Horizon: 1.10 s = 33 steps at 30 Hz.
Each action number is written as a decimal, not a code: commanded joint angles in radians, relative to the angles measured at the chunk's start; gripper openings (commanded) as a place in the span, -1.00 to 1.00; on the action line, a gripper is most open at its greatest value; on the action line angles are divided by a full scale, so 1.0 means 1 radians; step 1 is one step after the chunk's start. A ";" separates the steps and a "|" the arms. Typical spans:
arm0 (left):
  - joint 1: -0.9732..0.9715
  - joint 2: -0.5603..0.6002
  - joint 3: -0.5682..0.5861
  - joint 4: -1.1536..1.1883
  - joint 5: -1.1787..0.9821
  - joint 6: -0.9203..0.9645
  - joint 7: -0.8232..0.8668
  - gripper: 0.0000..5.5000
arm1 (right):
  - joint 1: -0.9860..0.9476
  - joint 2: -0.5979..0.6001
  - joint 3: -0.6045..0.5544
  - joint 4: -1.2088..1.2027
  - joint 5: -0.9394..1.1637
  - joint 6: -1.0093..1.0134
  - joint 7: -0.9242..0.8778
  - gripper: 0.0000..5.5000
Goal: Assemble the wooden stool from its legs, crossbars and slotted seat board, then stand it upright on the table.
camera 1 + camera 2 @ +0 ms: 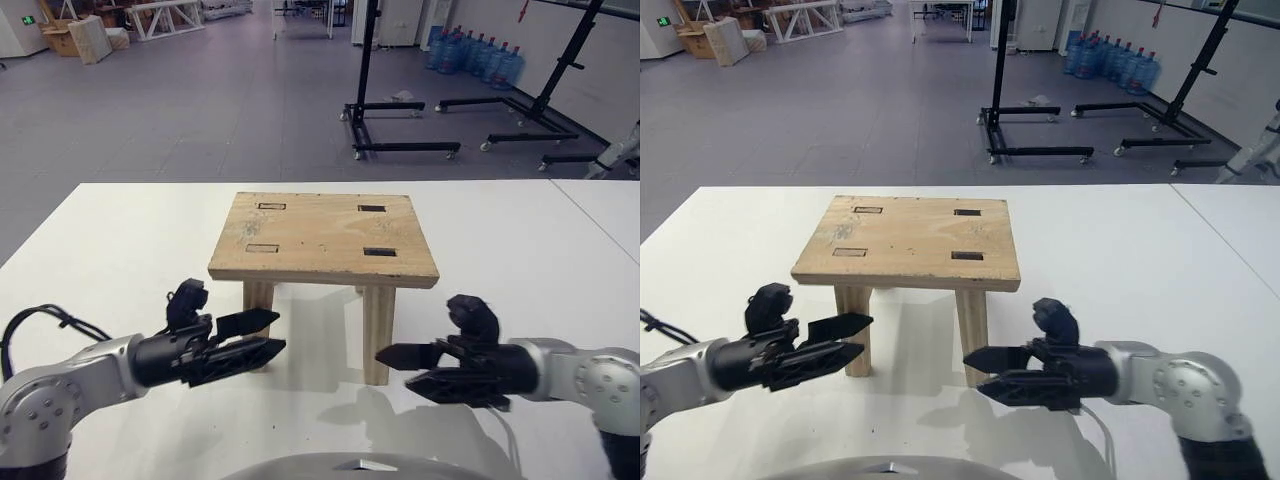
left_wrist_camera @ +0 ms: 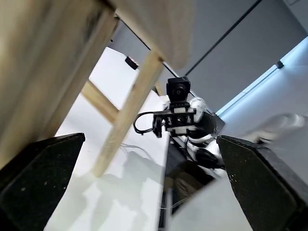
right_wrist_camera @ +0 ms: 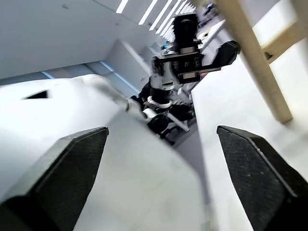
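Note:
The wooden stool stands upright in the middle of the white table (image 1: pixel 120 230). Its slotted seat board (image 1: pixel 325 235) is on top, with the front-left leg (image 1: pixel 258 300) and the front-right leg (image 1: pixel 377 335) under it. A crossbar (image 2: pixel 98 101) joins the legs in the left wrist view. My left gripper (image 1: pixel 280 330) hovers low, just in front of the front-left leg, open and holding nothing. Close beside the front-right leg, my right gripper (image 1: pixel 392 368) is open and holds nothing as well. Each wrist view shows the other arm's gripper beyond a stool leg (image 3: pixel 255 57).
The table has bare white surface on all sides of the stool, with a seam (image 1: pixel 590 215) at the far right. Beyond the far edge lie grey floor, black wheeled stands (image 1: pixel 400 110) and blue water bottles (image 1: pixel 475 50).

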<state>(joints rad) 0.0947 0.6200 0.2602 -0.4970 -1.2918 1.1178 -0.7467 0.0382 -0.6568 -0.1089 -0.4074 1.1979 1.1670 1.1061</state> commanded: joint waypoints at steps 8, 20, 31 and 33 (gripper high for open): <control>-0.297 -0.037 -0.244 0.366 0.506 -0.341 -0.062 0.83 | -0.308 0.289 0.172 0.556 -0.442 -0.525 -0.008 0.51; -0.097 -0.175 -0.145 0.108 0.601 -0.628 0.021 0.83 | -0.162 0.501 0.116 0.446 -0.632 -1.043 -0.176 0.51; -0.211 -0.430 -0.217 -0.115 0.982 -0.757 0.598 0.83 | -0.205 0.589 0.024 0.096 -0.919 -1.341 -0.634 0.51; -0.262 -0.447 -0.230 -0.088 1.041 -0.792 0.640 0.83 | -0.239 0.638 0.020 0.130 -0.998 -1.415 -0.740 0.51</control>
<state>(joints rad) -0.1211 0.1864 0.0392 -0.5933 -0.2974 0.3543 -0.1425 -0.1711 -0.0611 -0.0860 -0.3054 0.2665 -0.1941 0.4488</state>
